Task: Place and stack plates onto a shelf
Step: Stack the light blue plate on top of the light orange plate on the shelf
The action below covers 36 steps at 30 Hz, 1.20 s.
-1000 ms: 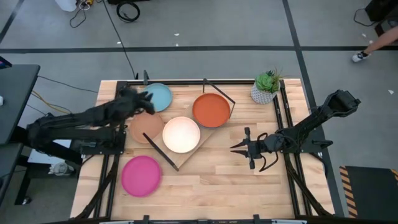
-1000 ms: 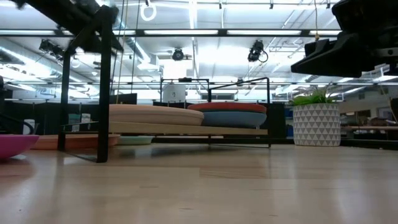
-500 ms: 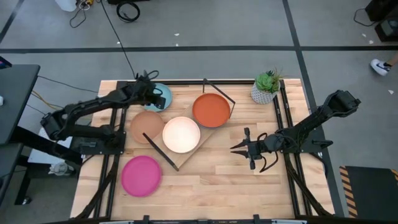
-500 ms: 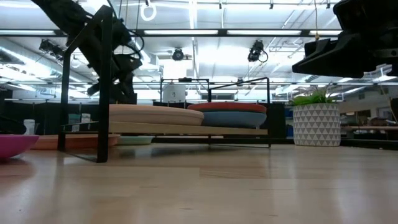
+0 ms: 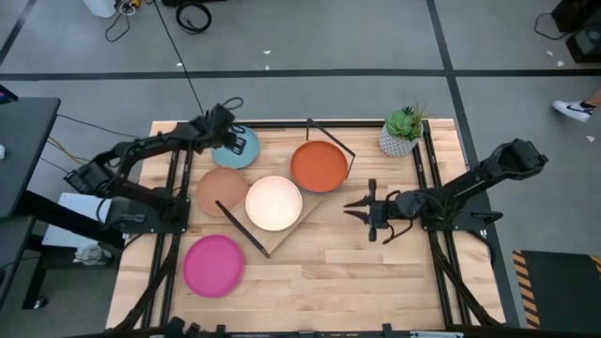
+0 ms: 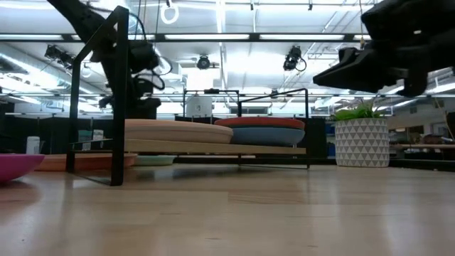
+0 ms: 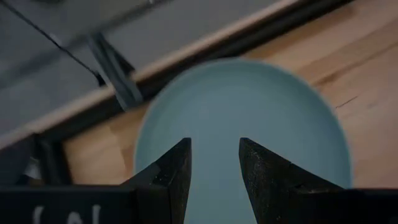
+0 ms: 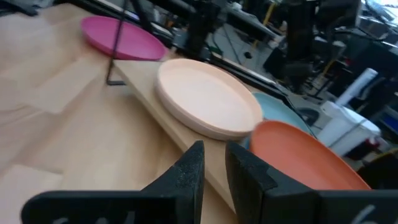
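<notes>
The shelf stands slantwise mid-table on black wire legs. On it lie the cream plate and the orange plate, which the low view shows stacked on a blue plate. A tan plate lies flat on the table beside the shelf's left end, and the pink plate lies near the left front. The light blue plate rests flat at the far left. My left gripper hovers open above this plate. My right gripper, slightly open, points at the shelf from the right.
A potted plant in a white pot stands at the far right corner. Black frame rails run along the table's left and right sides. Bare tabletop stretches across the near half. A person's shoe shows on the floor beyond.
My left arm has swung from above the tan plate toward the table's far edge and now stands over the light blue plate. My right gripper has shifted a little toward the shelf and the far edge. No plate has moved.
</notes>
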Motion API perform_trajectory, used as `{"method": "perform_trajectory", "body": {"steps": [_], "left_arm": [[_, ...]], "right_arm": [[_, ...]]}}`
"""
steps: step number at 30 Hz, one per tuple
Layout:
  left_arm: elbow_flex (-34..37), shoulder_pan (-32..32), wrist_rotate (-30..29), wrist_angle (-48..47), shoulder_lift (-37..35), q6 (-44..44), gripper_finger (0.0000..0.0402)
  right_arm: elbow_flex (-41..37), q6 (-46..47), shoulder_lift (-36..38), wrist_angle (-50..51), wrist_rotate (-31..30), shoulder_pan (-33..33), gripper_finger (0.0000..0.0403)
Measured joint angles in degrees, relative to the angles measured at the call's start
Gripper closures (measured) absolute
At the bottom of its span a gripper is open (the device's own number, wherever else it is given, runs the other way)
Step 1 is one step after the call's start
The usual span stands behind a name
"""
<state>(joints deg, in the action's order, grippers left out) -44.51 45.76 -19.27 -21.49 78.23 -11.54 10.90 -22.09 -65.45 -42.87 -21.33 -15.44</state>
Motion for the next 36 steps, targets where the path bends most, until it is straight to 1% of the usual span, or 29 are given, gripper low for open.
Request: {"method": "perform_trajectory", "body": {"steps": [2,3,9,10,13,17,19,23,26,32,36], "left_arm": [[-0.32,4.01,5.11,-1.05,1.69,-0.26,0.026],[-0.44,5.83,6.45,-1.62,2.55,-0.26,0.026],[-1.67,14.0,7.68,-4.19,6.33,1.67,0.026],[-2.0,14.41,8.83,-4.07,6.62,1.77,0.026],[-3.29,14.88,9.65,-3.61,7.4,1.75,0.026],[-4.21,14.22,8.28,-5.66,8.8,0.9,0.026],[-5.41,13.79,7.29,-8.08,9.92,0.48,0.026],[-9.2,12.36,4.41,-13.32,13.29,0.84,0.026],[-12.14,12.29,4.55,-16.06,16.52,0.86,0.026],[-18.62,14.83,4.8,-22.63,23.55,0.85,0.026],[-21.54,15.53,4.96,-24.34,26.75,1.24,0.026]], "right_arm": [[0.0,0.07,0.0,0.02,0.44,1.31,0.0332],[0.0,0.54,0.0,0.02,1.03,1.85,0.0332],[0.0,1.53,0.0,-0.11,6.1,3.95,0.0332],[0.0,1.53,-0.02,-0.37,6.36,4.06,0.0332],[0.0,1.48,-0.02,-1.69,6.44,4.51,0.0332],[0.0,1.44,-0.02,-1.72,6.89,4.89,0.0332],[0.0,1.44,-0.02,-1.75,8.09,5.08,0.0332],[0.0,1.35,-0.04,-2.69,9.78,5.16,0.0332],[0.0,1.38,-0.04,-2.74,10.17,5.16,0.0332],[0.0,1.53,-0.04,-2.76,11.43,5.14,0.0332],[0.0,1.53,-0.04,-2.74,12.56,5.14,0.0332]]}}
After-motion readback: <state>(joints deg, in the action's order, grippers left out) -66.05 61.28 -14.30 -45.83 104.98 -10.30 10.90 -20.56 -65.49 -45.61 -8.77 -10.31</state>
